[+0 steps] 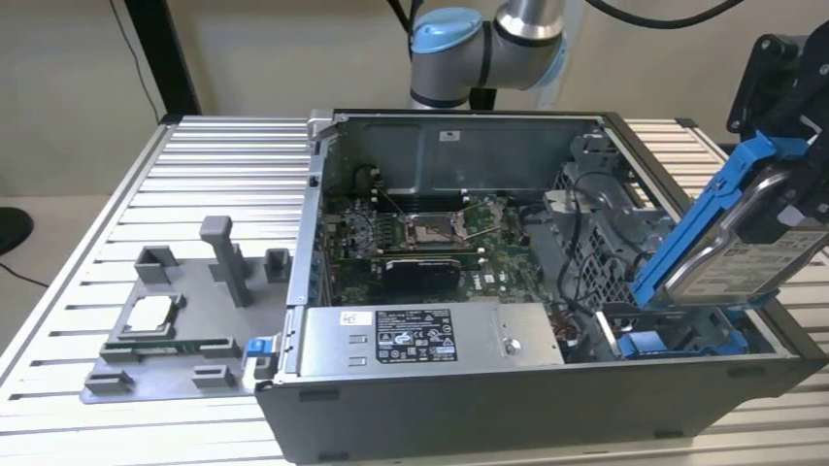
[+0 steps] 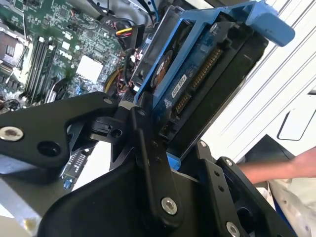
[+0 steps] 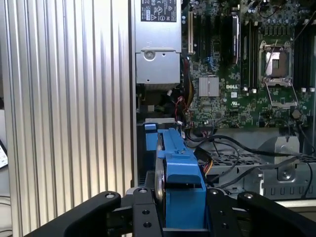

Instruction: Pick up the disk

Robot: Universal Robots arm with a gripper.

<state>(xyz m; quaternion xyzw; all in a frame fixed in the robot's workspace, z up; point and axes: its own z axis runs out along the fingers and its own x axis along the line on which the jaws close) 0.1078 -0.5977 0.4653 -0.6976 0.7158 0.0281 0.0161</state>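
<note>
Ribbed metal table (image 1: 194,165) carries an open computer case (image 1: 518,388), motherboard (image 1: 428,233) exposed. Gripper (image 3: 180,207) is clenched on the disk (image 1: 732,243), holding it tilted on edge above the case's corner at the exterior view's right, over a blue bay (image 1: 680,342). Grey fixture plate (image 1: 169,320) sits on the table at the exterior view's left. A hand (image 2: 276,168) shows in the second wrist view.

Disk (image 1: 741,254) label partly hidden by black gripper finger; gripper (image 1: 813,209) cut off at exterior view's right edge.
</note>
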